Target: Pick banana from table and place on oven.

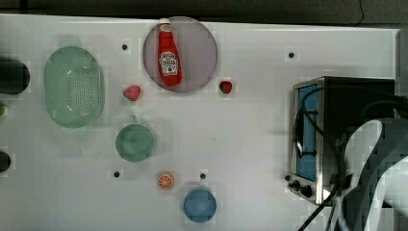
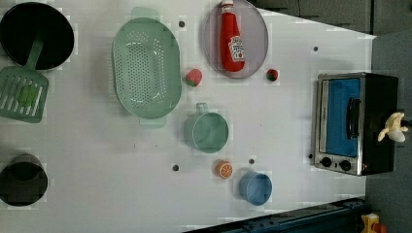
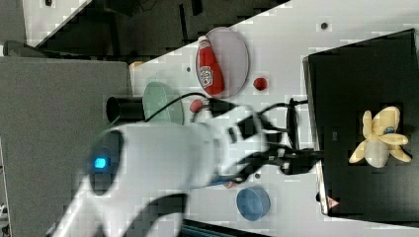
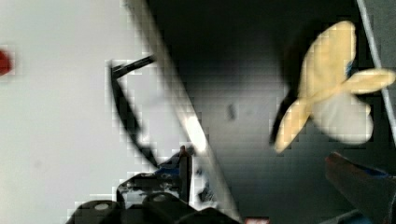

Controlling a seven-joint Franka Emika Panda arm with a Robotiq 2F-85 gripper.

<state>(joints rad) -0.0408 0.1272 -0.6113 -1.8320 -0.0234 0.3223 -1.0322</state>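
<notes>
The banana [image 3: 380,140], pale yellow with its peel flaps spread, lies on the oven's [image 3: 356,89] black top. In the left view the banana [image 2: 392,127] sits toward the back edge of the oven [image 2: 379,97]. My gripper [image 4: 260,156] is open, its two fingers standing wide apart with nothing between them. The banana [image 4: 334,100] lies free on the oven top [image 4: 243,70] just beyond the fingers. In the right view the gripper [image 3: 304,159] hovers over the oven's front edge, apart from the banana. In the top view my arm covers part of the oven [image 1: 358,96].
On the white table [image 1: 240,134] lie a ketchup bottle [image 1: 169,55] on a purple plate [image 1: 202,53], a green colander [image 1: 73,86], a green cup [image 1: 135,142], a blue cup [image 1: 199,205], an orange slice [image 1: 165,181] and two strawberries [image 1: 132,92].
</notes>
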